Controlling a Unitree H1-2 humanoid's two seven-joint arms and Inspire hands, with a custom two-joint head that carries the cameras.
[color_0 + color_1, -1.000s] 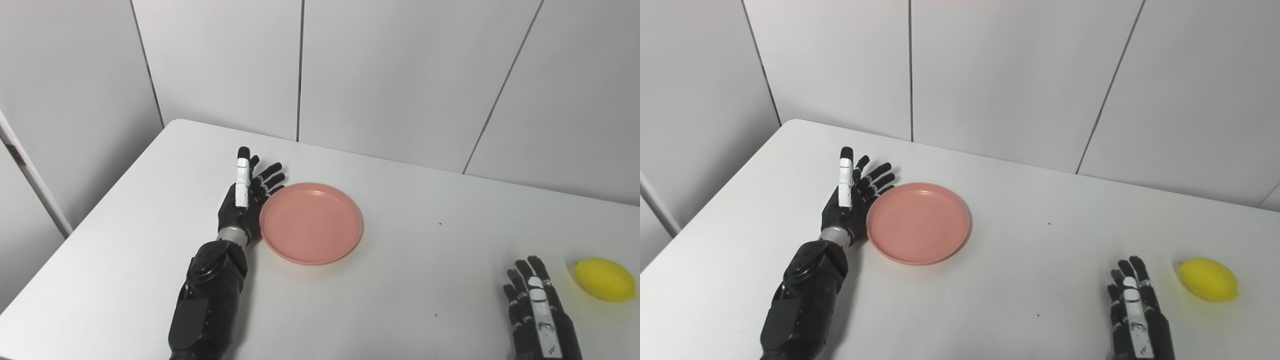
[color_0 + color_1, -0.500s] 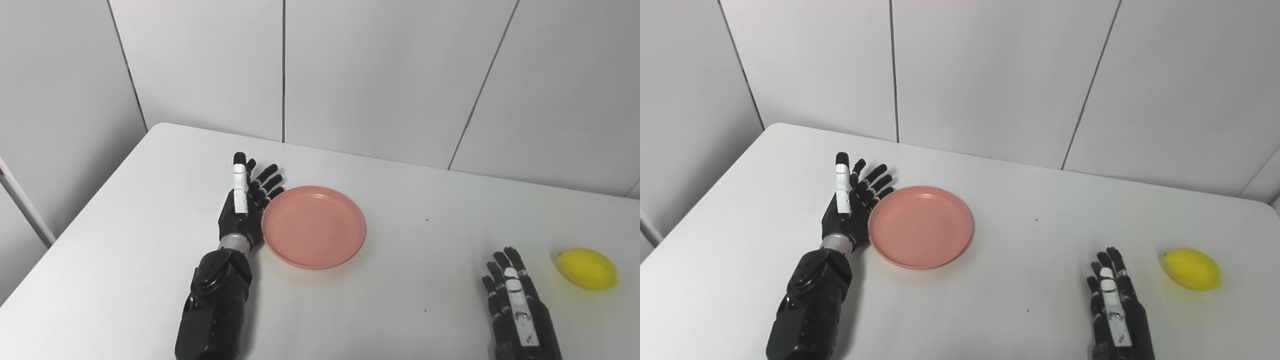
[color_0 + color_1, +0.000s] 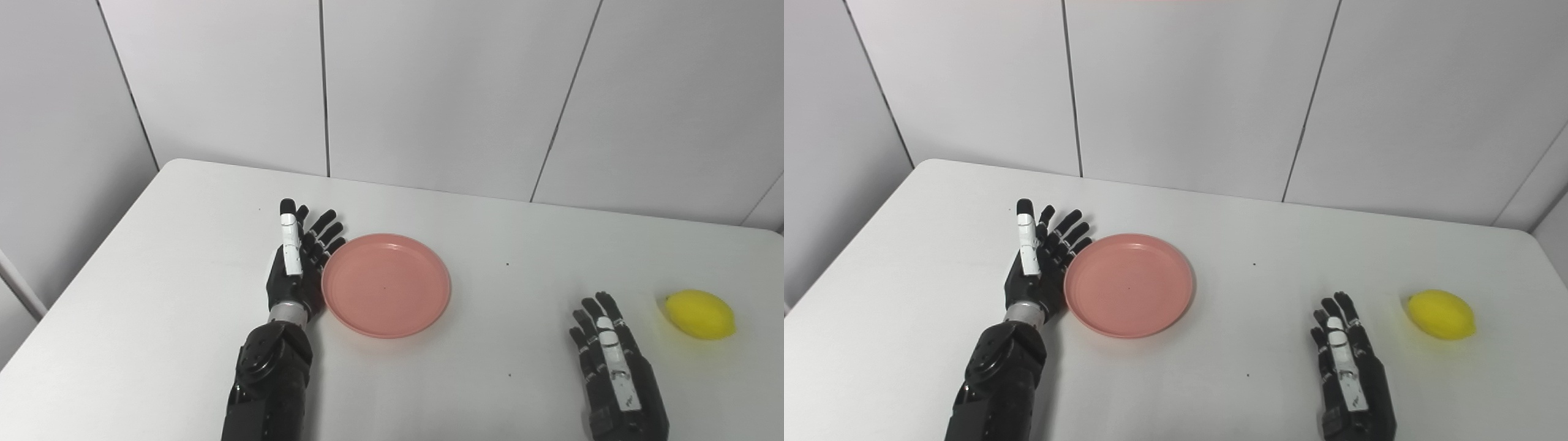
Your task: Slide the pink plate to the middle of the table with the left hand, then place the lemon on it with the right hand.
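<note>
Pink plate is sitting flat on the white surface, a bit left of center from where I'm watching. My left hand is right up against its left rim, fingers spread, holding nothing. Lemon is off at the right side, and my right hand rests near it, fingers apart and empty.

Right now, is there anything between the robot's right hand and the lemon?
No. Only bare white table lies between the right hand and the lemon; both eye views show the gap.
</note>
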